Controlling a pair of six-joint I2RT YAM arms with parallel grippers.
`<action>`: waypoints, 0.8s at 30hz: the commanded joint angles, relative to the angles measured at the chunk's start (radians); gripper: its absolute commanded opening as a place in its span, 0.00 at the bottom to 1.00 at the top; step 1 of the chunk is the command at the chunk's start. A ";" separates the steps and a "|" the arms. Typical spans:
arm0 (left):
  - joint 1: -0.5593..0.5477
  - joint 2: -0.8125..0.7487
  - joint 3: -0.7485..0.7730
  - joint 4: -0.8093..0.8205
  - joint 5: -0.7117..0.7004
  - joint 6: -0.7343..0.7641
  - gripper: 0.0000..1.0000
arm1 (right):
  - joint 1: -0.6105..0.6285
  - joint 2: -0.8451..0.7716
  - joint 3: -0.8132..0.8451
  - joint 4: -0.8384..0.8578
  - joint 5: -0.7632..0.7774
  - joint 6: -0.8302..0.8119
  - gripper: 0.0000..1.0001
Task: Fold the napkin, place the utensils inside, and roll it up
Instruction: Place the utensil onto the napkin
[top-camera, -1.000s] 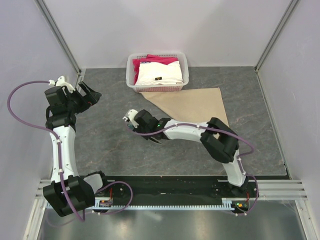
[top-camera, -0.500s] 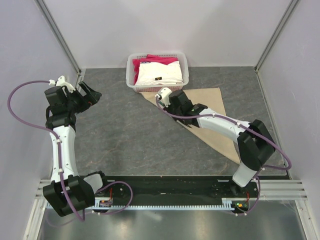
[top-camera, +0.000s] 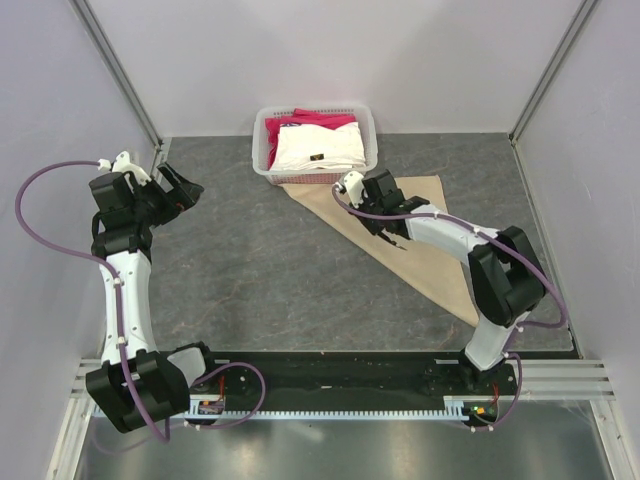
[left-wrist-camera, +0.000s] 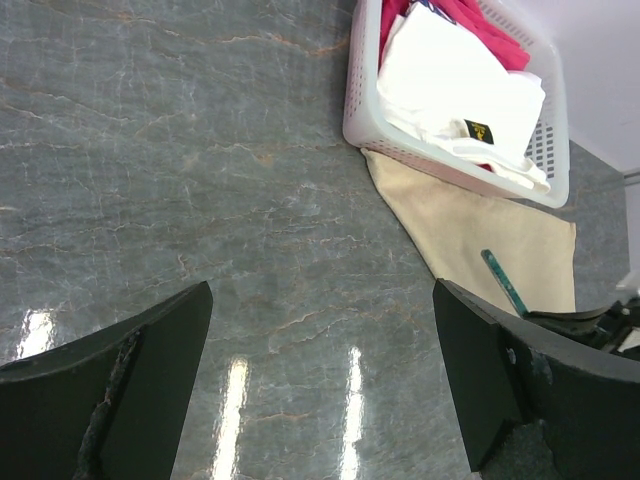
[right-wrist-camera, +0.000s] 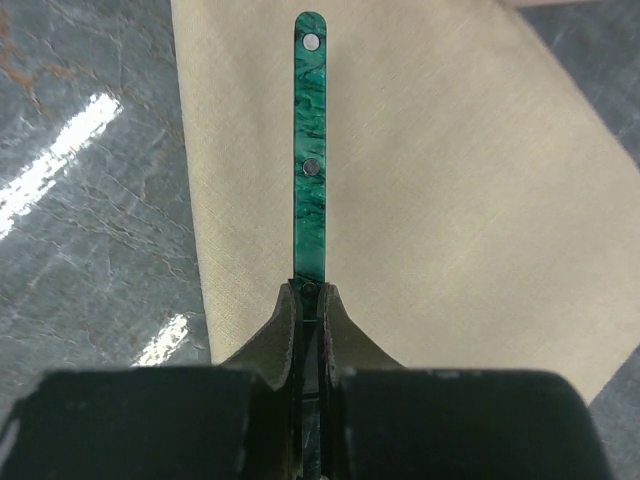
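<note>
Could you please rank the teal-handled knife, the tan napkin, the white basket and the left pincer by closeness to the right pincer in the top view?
1. Teal-handled table knife: gripped in the shut right pincer.
2. Tan cloth napkin: directly beneath it.
3. White plastic basket: behind, to its left.
4. Open left pincer: far left.

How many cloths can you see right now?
3. The tan napkin lies folded on the table in front of the basket; the white folded cloth sits in the basket, with the pink-red folded cloth behind it. More may be hidden underneath.
</note>
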 joint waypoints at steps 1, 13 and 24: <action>0.004 0.006 0.013 0.035 0.026 -0.008 0.99 | -0.014 0.049 0.016 -0.005 -0.040 -0.034 0.00; 0.004 0.004 0.013 0.037 0.029 -0.008 0.99 | -0.035 0.101 0.025 -0.043 -0.008 -0.058 0.00; 0.004 0.006 0.010 0.038 0.035 -0.011 0.99 | -0.052 0.144 0.047 -0.069 0.003 -0.083 0.00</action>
